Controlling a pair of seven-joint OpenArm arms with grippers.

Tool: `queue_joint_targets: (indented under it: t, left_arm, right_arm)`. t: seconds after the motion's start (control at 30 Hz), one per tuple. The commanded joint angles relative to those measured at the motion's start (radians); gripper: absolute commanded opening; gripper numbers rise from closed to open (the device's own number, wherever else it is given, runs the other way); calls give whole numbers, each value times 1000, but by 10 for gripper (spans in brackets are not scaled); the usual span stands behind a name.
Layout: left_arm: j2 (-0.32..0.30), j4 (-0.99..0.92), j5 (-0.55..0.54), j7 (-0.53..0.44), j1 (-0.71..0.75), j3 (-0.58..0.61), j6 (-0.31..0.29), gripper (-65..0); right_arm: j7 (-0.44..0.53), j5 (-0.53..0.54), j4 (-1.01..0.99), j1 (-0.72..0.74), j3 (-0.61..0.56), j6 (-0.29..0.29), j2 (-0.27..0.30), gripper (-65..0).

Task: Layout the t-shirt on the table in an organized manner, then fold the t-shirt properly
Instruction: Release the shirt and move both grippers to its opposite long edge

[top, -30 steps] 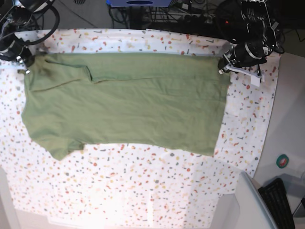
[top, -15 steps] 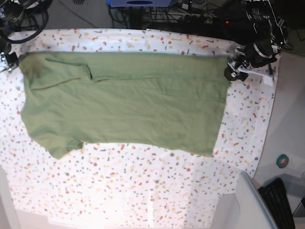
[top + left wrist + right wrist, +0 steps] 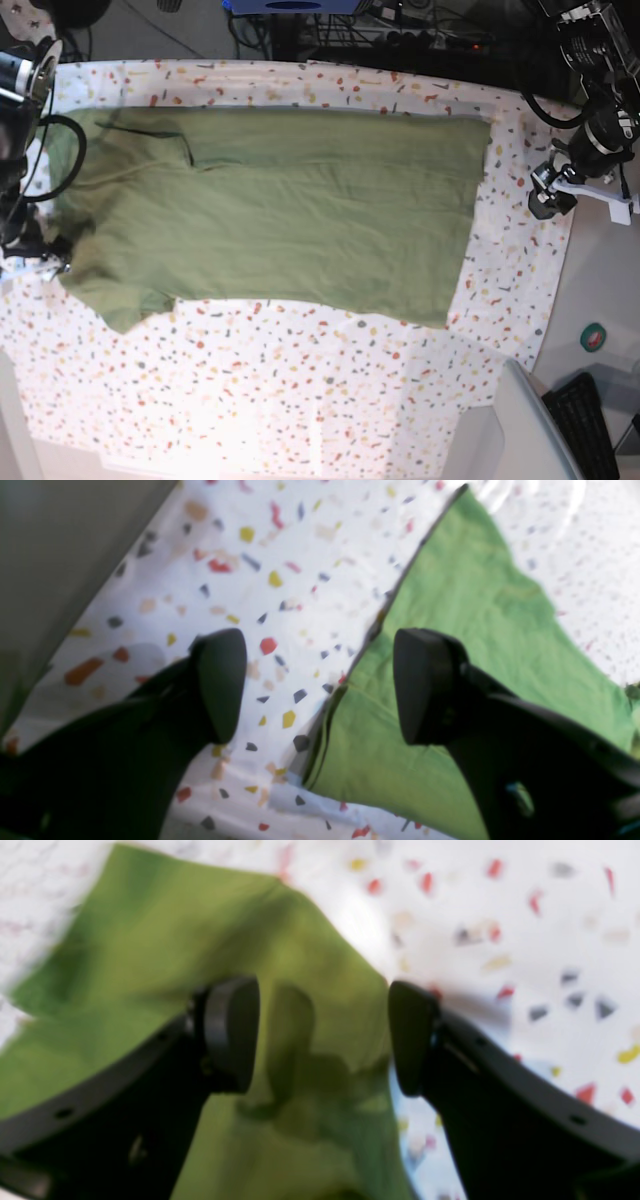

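The olive-green t-shirt (image 3: 280, 210) lies spread flat on the speckled table (image 3: 300, 400), its hem toward the right and its sleeves toward the left. My left gripper (image 3: 543, 200) hovers open just off the shirt's right hem. In the left wrist view the left gripper (image 3: 320, 685) holds nothing, and the t-shirt's edge (image 3: 450, 605) runs below it across the table (image 3: 250, 555). My right gripper (image 3: 32, 255) is at the shirt's left side. The right wrist view shows the right gripper (image 3: 322, 1035) open and empty above the t-shirt (image 3: 200, 915).
A grey bin (image 3: 520, 430) stands at the front right corner. A green tape roll (image 3: 593, 337) and a black keyboard (image 3: 585, 420) lie off the table's right side. Cables and equipment crowd the far edge.
Both grippers opened and let go of the shirt's far corners. Each arm moved away from the far edge toward the front; the left arm also swung outward to the right.
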Motion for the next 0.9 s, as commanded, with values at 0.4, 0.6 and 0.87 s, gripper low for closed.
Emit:
queue_joint_targets:
  t: [0.4, 0.6, 0.87]
  left_arm:
    - [-17, -67, -14, -19, -9, -2, -9, -211]
    - [-17, -69, -14, -19, -9, 2, -9, -211]
    - [-17, -69, -14, -17, -3, -4, -9, -211]
  right_arm:
    - [237, 4, -193, 119, -157, 6, 42, -263]
    - [283, -2, -185, 149, -160, 7, 50, -261]
    - [266, -232, -194, 261, -159, 13, 19, -260]
